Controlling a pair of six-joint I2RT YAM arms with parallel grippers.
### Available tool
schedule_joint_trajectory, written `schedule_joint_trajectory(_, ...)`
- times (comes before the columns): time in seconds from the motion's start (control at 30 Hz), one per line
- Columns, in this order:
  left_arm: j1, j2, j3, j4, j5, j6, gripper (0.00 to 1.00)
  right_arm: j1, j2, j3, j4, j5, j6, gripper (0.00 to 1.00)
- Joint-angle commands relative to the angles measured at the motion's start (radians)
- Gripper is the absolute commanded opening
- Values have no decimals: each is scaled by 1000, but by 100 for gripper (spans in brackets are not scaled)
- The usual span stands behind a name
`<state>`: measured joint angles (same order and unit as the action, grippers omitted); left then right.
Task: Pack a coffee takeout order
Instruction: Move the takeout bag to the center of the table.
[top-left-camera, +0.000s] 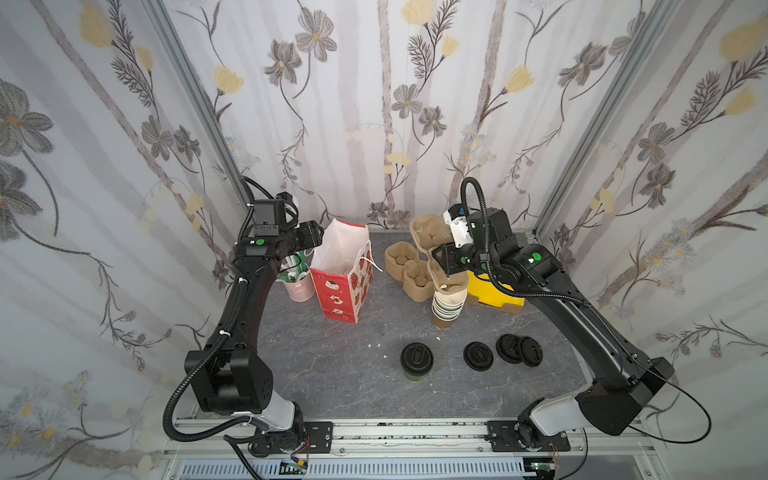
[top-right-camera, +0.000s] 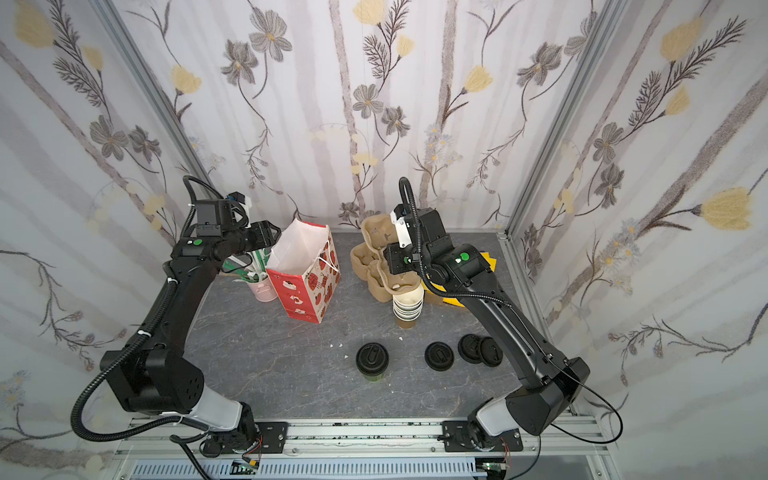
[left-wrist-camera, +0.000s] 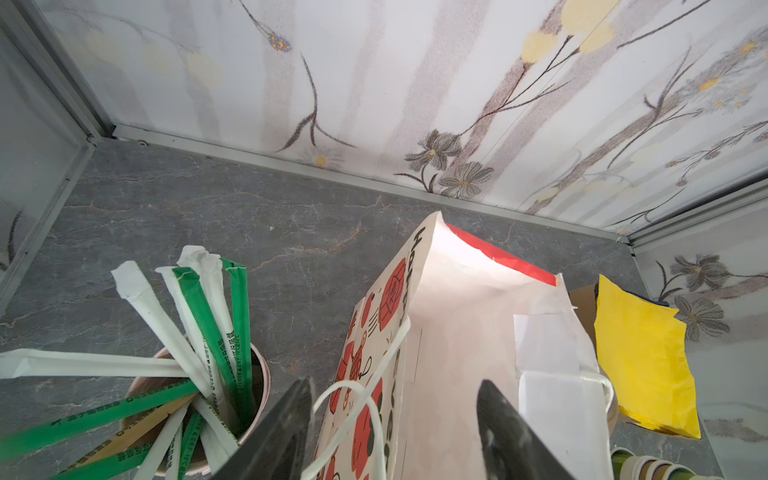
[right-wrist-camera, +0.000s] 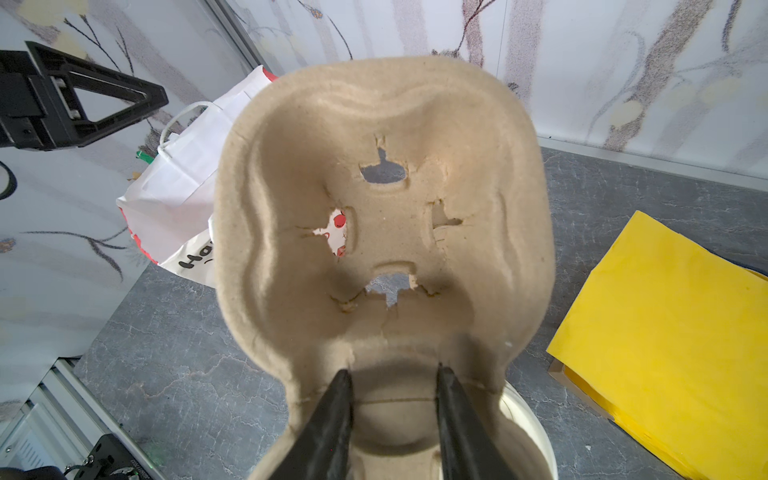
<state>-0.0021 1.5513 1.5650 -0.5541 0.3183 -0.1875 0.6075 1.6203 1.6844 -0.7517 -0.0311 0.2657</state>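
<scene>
Robot lab test cell. Two black robot arms bolted to slotted aluminium rail along front edge. Floral-print wall panels held in bare aluminium posts box in grey marble-look worktop. Café props staged on it: brown moulded-pulp cup carrier, loose round black plastic lids, red-and-white printed paper bag.

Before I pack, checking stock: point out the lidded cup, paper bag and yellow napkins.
lidded cup (top-left-camera: 417, 356), in a top view: lid.
paper bag (left-wrist-camera: 457, 324), left wrist view: inner wall.
yellow napkins (right-wrist-camera: 665, 332), right wrist view: top sheet.
</scene>
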Motion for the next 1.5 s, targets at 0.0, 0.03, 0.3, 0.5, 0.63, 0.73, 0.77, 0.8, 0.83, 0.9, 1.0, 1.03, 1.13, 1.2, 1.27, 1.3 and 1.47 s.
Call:
schedule_joint_trajectory(0.0,0,13,6,-20,16,2,57,1,-8,-6,56,-1,8,34)
schedule_joint_trajectory(0.03,-1,16,1,-20,18,-1,56,1,-9,-6,56,-2,9,35)
schedule_joint_trajectory(0.3,-1,38,-1,-22,49,5,45,1,-4,-9,74,-14,9,34)
schedule_joint_trajectory(0.5,0,62,-2,-25,68,3,35,1,-1,-11,81,-21,8,34)
schedule_joint_trajectory(0.63,-4,67,0,-28,75,1,28,1,3,-10,83,-23,7,34)
schedule_joint_trajectory(0.73,-5,64,0,-29,79,-1,22,0,3,-9,84,-23,7,34)
schedule_joint_trajectory(0.77,-6,64,1,-29,81,-3,20,1,3,-9,84,-24,6,34)
schedule_joint_trajectory(0.8,-7,63,1,-29,86,-4,18,1,3,-9,83,-24,5,34)
schedule_joint_trajectory(0.83,-10,63,-1,-28,95,-3,17,1,3,-9,84,-24,5,34)
schedule_joint_trajectory(0.9,-18,59,-6,-28,101,-1,16,0,4,-9,85,-27,6,34)
schedule_joint_trajectory(1.0,-29,56,-19,-29,88,3,14,2,4,-11,86,-32,7,34)
schedule_joint_trajectory(1.03,-30,54,-23,-29,82,3,12,2,3,-12,87,-32,7,34)
schedule_joint_trajectory(1.13,-33,44,-26,-27,62,-3,3,3,-2,-14,87,-33,7,34)
schedule_joint_trajectory(1.2,-39,34,-27,-27,42,-9,0,3,-5,-16,87,-32,7,34)
schedule_joint_trajectory(1.27,-44,23,-29,-26,27,-23,0,2,-8,-20,92,-36,7,34)
schedule_joint_trajectory(1.3,-47,17,-32,-24,15,-38,0,3,-9,-21,93,-39,7,34)
schedule_joint_trajectory(1.47,-103,-36,-98,-10,-132,-168,0,17,-13,-33,112,-59,13,34)
